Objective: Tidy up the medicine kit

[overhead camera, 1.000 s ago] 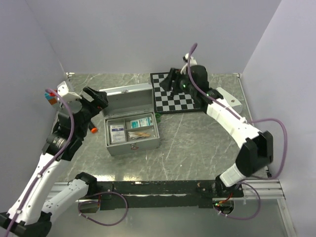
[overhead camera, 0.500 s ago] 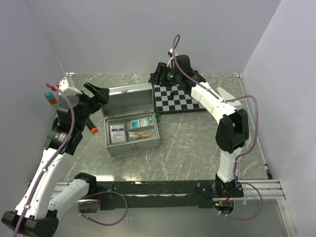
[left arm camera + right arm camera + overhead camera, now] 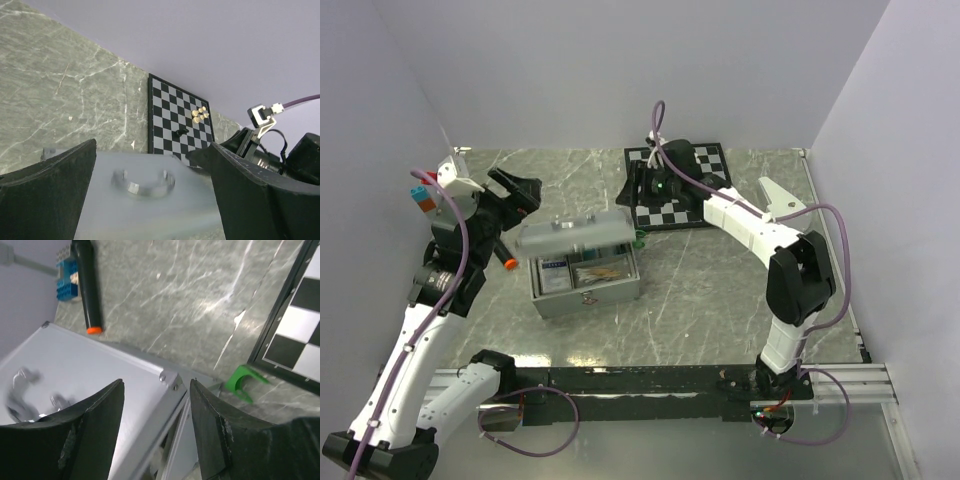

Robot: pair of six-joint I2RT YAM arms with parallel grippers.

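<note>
Silver metal medicine kit (image 3: 590,298), its blurred lid (image 3: 570,233) seemingly half-closed

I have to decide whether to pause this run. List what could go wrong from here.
1. The lid is blurred, partway over the silver case, and neither gripper holds it. It may drop hard and jolt the case.
2. The left gripper is open and its fingers flank the lid in the wrist view, but the lid is falling away from them.
3. The green clip lies by the case's rear corner, near the right gripper, and might get knocked.
</note>
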